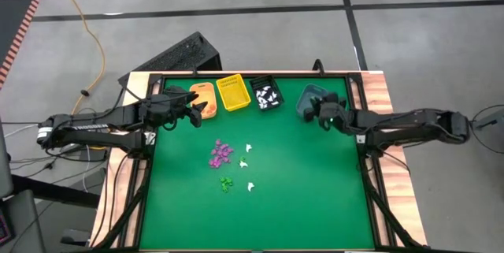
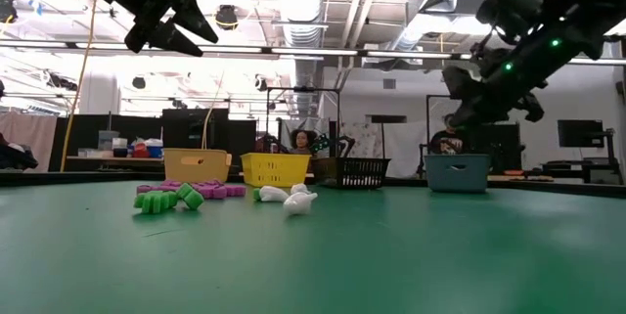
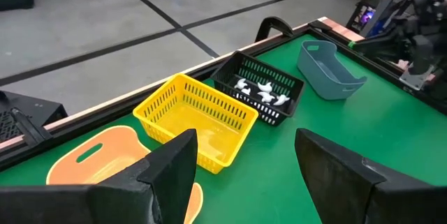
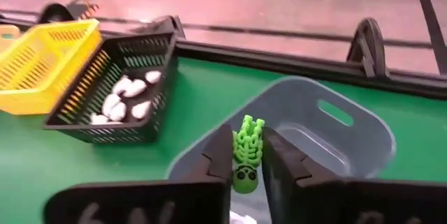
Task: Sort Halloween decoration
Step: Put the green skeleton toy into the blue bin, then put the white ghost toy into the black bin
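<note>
The Halloween decoration lies mid-table in small heaps: purple pieces [image 1: 221, 153], green pieces [image 1: 226, 183] and white ones [image 1: 248, 162]. More white pieces fill the black bin [image 4: 126, 102]. My right gripper [image 4: 246, 158] hangs over the grey-blue bin [image 4: 335, 133] at the far right, shut on a green ribbed trinket [image 4: 248, 140]. My left gripper [image 3: 244, 144] hovers open above the table by the orange bin [image 1: 203, 95], with nothing between its fingers. My right gripper pinches the green trinket between its two fingers, by the lower part of the ribbed body near the round head [image 4: 244, 172]. The ribbed end [image 4: 249, 128] sticks out past the fingertips. The trinket is lifted clear, above the grey-blue bin's opening.
Four bins stand in a row along the far edge: orange, yellow [image 1: 233, 93], black [image 1: 266, 94] and grey-blue [image 1: 309, 99]. A wooden rim [image 1: 378, 95] frames the green table. The near half of the green surface [image 1: 260, 221] shows bare.
</note>
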Tool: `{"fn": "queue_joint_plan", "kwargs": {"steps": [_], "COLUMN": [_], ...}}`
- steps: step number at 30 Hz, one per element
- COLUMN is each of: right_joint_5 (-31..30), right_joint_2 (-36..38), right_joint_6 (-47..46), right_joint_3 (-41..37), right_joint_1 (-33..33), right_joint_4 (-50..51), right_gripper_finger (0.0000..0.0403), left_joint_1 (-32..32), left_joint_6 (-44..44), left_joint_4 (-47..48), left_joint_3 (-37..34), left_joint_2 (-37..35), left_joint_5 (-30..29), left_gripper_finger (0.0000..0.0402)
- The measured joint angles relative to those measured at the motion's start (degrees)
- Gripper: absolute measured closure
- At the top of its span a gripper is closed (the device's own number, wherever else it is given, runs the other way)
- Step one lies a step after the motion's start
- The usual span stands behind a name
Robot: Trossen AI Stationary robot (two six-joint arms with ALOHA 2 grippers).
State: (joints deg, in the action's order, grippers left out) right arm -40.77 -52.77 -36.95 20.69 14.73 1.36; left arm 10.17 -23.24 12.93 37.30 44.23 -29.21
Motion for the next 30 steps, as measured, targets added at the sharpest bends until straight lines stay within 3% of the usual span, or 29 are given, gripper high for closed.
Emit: {"fn": "queue_joint_plan", "kwargs": {"steps": [9,13,20,30], "right_joint_5": [7.0,9.45,21.3,23.14], "right_joint_2": [-0.25,-0.25,-1.92,-17.95], "right_joint_6": [0.13,0.5,11.51,18.6], "right_joint_3": [0.0,0.0,0.0,1.74], "right_joint_1": [6.54,6.77,2.03,-9.07], "right_joint_4": [1.45,0.06,-14.68,-35.25], "right_gripper_finger": [0.0224,0.0192,0.0185,0.0193], "left_joint_1": [0.0,0.0,0.0,-0.02], "left_joint_6": [-0.08,-0.15,-0.15,-0.15], "left_joint_4": [0.0,0.0,0.0,0.0], "left_joint_3": [0.0,0.0,0.0,0.0], "left_joint_2": [0.0,0.02,0.0,0.0], "left_joint_5": [0.02,0.02,0.03,0.4], "left_gripper_finger": [0.017,0.017,0.017,0.017]}}
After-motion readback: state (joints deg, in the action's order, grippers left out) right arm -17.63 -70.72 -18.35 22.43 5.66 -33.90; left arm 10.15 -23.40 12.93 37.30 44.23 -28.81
